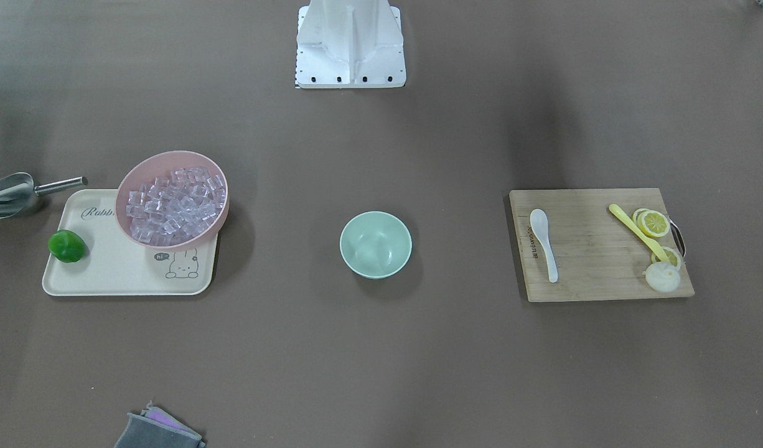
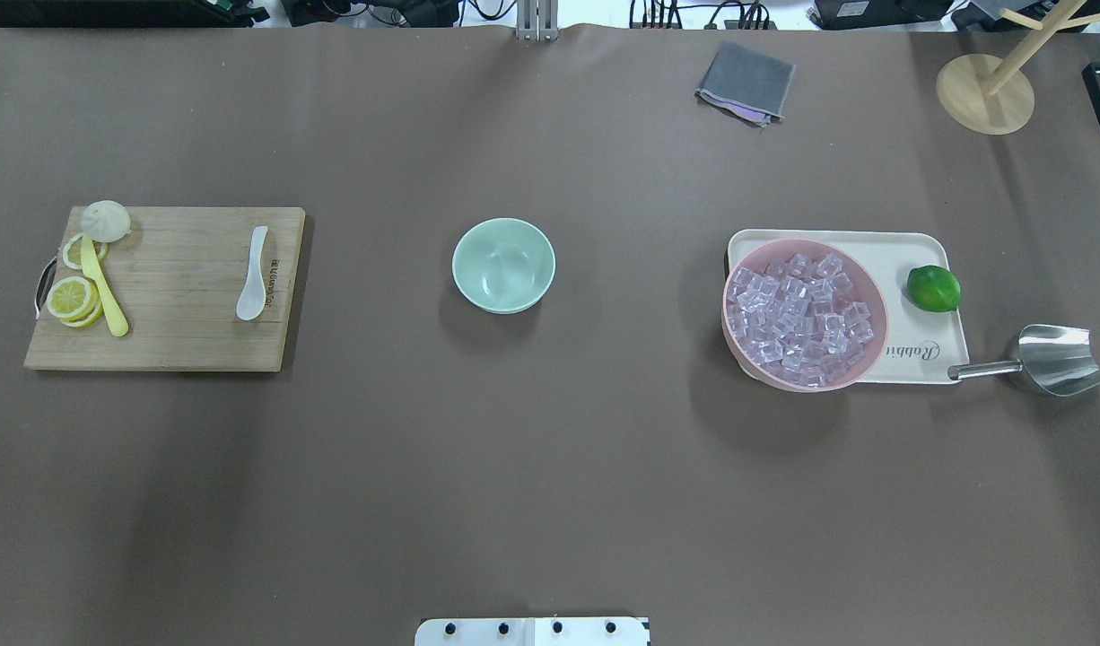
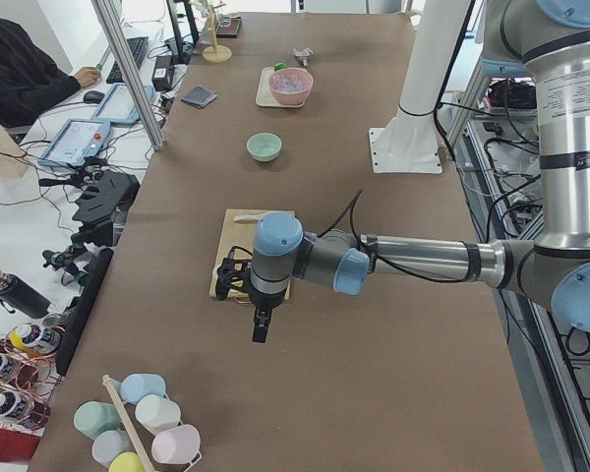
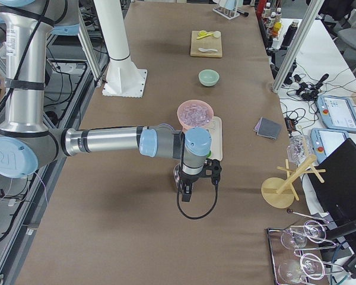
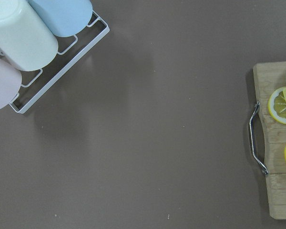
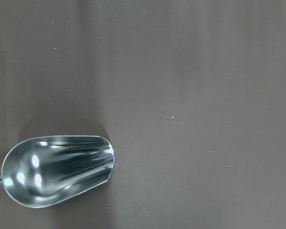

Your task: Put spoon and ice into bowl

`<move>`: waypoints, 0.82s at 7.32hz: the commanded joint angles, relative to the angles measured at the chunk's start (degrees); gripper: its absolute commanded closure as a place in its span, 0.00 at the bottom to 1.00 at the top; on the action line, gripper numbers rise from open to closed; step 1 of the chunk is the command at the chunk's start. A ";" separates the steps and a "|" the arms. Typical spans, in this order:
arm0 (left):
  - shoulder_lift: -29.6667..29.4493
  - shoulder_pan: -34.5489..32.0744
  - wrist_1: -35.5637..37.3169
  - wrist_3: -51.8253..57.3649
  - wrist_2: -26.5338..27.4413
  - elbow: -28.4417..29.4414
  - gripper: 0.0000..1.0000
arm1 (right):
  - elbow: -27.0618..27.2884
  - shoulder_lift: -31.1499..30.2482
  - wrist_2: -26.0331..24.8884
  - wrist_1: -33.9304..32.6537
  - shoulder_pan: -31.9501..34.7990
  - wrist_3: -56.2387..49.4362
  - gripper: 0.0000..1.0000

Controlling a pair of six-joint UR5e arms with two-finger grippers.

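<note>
While both arms hang over the table, one spoon, one bowl and one heap of ice lie well apart.

One white spoon lies flat on the single cutting board, apart from one yellow utensil and the lemon slices, which overlap too much to count surely; the one mint bowl stands bare at mid-table; the ice, too many cubes to count, fills one pink bowl on one tray beside one lime, with one metal scoop just off the tray's corner. The left gripper and right gripper show only small in the side views, so I cannot tell how their fingers are set. Both wrist views cut off the board and the scoop's handle.
</note>
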 commanded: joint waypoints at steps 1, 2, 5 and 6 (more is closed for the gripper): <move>-0.09 0.06 0.19 -0.05 0.09 0.06 0.02 | 0.22 0.09 0.26 0.00 0.00 0.09 0.00; -0.09 -0.03 0.19 -0.05 0.00 0.06 0.02 | 0.22 0.09 0.35 0.00 0.00 0.09 0.00; -0.27 0.06 0.19 -0.05 -0.09 -0.11 0.02 | 0.22 0.36 0.44 0.00 0.00 0.09 0.00; -0.62 0.15 -0.15 -0.05 -0.09 -0.20 0.02 | 0.30 0.44 0.44 0.00 0.00 0.18 0.00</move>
